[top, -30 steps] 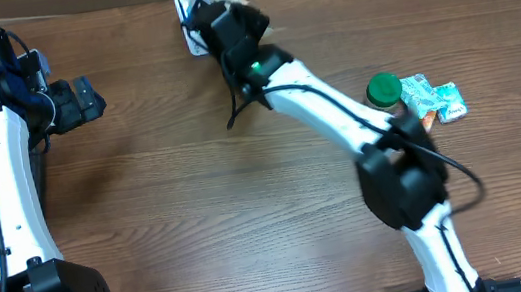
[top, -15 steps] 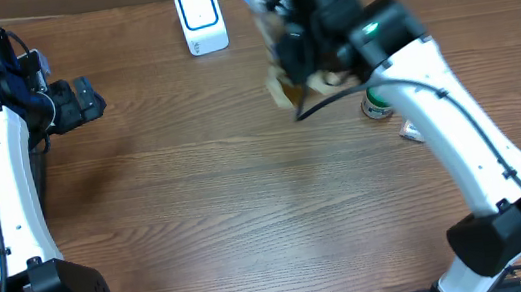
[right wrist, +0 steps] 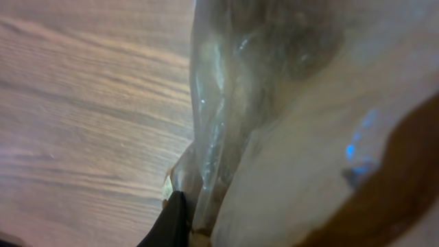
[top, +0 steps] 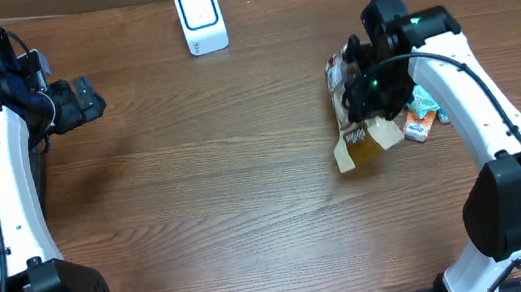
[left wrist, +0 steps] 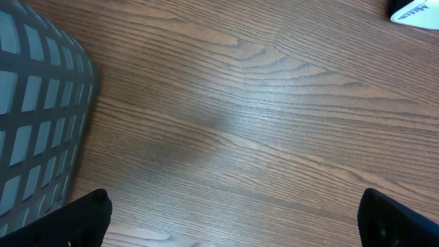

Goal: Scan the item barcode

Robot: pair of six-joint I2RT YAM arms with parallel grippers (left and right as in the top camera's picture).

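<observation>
**Overhead view.** The brown wood-grain worktop point(top: 247, 198) carries a small white barcode scanner with a blue-outlined face point(top: 200, 18), which stands upright near the far edge, left of centre. Well apart from it, on the robot's right side, the right end effector point(top: 365, 97) is clamped on a printed tan and brown plastic bag. The bag hangs below the fingers, with its lower corner down on or just over the wood; which of the two cannot be told. Just beside the bag on its outer side lie a teal crinkled packet point(top: 426, 101) and a small orange-and-white packet point(top: 417, 126), partly hidden by the white arm. On the opposite side the left end effector point(top: 85, 98) sits over bare wood with its fingers spread apart and nothing between them.

**Left wrist view.** The two black fingertips point(left wrist: 89, 214) show only at the bottom corners, wide apart, with plain worktop between them. A grey plastic lattice basket point(left wrist: 38, 110) fills the left edge. A white corner of the scanner shows at the top right.

**Right wrist view.** The bag's wrinkled film fills most of the frame, very close and blurred, with pale tan and dark brown printed areas on it. One dark fingertip point(right wrist: 171, 221) presses against the film at the bottom edge. Wood grain shows to the left.
</observation>
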